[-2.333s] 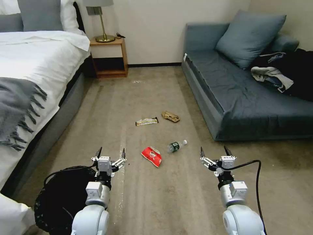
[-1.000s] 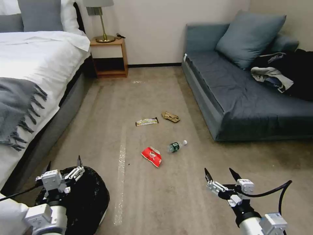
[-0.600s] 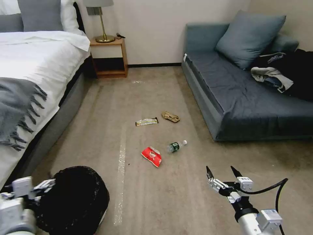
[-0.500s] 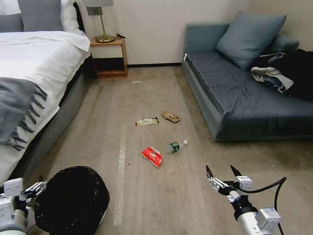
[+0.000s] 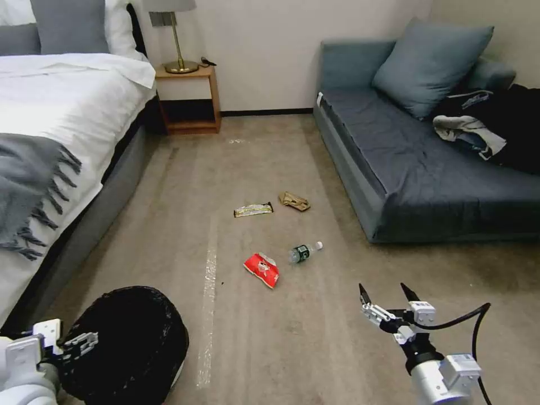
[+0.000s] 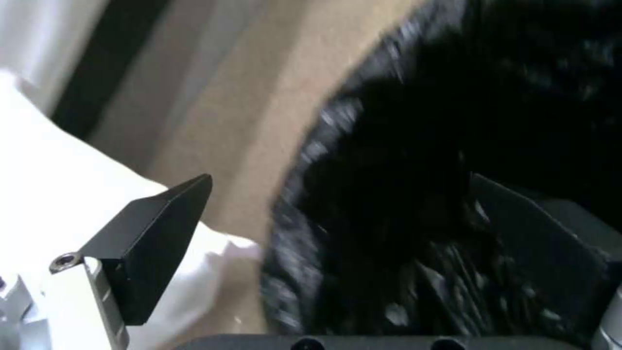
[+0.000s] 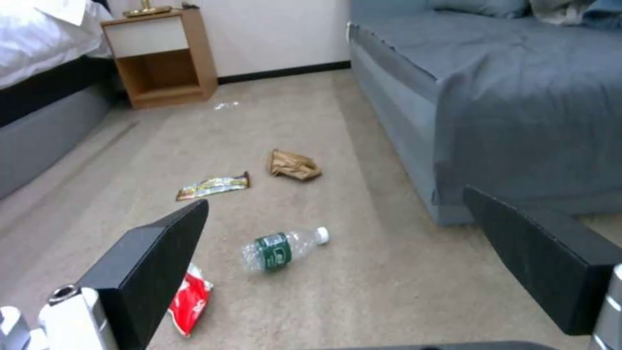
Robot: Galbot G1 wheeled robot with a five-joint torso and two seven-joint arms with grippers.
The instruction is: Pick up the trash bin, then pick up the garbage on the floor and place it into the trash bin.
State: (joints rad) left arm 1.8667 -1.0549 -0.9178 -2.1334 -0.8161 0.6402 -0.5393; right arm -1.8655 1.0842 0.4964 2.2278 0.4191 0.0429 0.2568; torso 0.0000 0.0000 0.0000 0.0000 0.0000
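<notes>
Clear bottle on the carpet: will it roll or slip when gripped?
The bottle lies on its side, so a nudge would probably roll it. It looks empty, likely light. Its smooth clear plastic may slip or dent between the right gripper fingers, which are open.

We see the carpeted floor [image 5: 270,169] carrying the trash bin [image 5: 126,343], red snack bag [image 5: 262,269], bottle [image 5: 304,252], gold-and-black wrapper [image 5: 253,210] and paper wad [image 5: 295,201].

White arms, black-fingered grippers, black cable
</notes>
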